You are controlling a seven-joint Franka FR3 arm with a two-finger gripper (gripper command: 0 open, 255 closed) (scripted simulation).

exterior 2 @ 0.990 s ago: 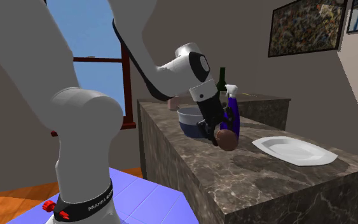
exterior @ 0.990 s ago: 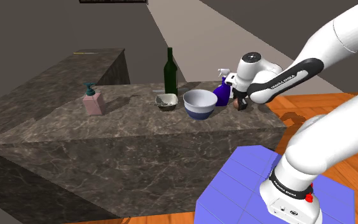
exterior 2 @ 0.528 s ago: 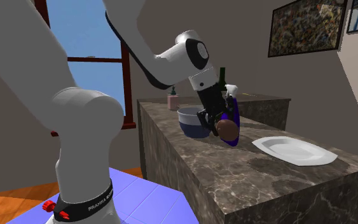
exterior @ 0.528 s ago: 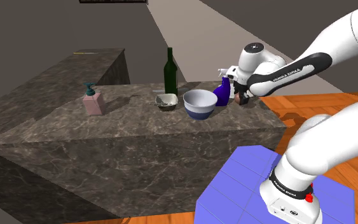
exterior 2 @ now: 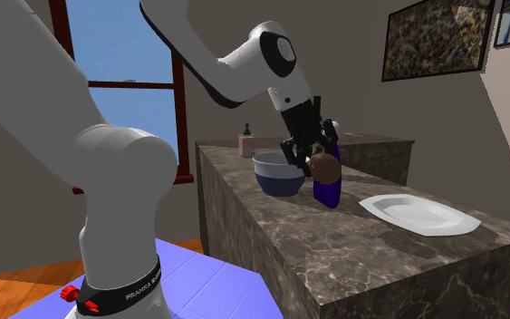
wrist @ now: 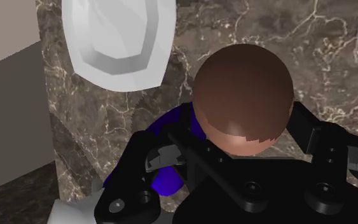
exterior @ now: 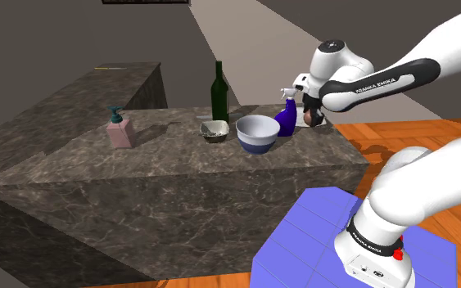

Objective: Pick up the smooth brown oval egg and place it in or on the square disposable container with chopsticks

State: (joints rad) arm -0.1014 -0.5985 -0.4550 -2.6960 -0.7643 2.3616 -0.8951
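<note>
The brown egg (exterior: pixel 314 119) (exterior 2: pixel 323 166) (wrist: pixel 242 95) hangs in the air above the dark marble counter (exterior: pixel 179 172), clasped between the black fingers of my gripper (exterior: pixel 310 114) (exterior 2: pixel 312 161) (wrist: pixel 244 130). It is level with about the middle of the blue spray bottle (exterior: pixel 286 119) (exterior 2: pixel 329 186), right beside it. The white square container (exterior 2: pixel 420 214) (wrist: pixel 117 38) lies flat on the counter near its end, a short way beyond the egg and the bottle. In the wrist view the container sits ahead of the egg, next to the counter's edge.
A blue-and-white bowl (exterior: pixel 257 133) (exterior 2: pixel 278 172) stands beside the spray bottle. Further along are a small shallow dish (exterior: pixel 214 129), a tall green bottle (exterior: pixel 219 90) and a pink soap dispenser (exterior: pixel 119 128) (exterior 2: pixel 246 143). The counter drops off just past the container.
My gripper has risen from the counter top with the egg held in it, from beside the spray bottle's base to about its middle.
</note>
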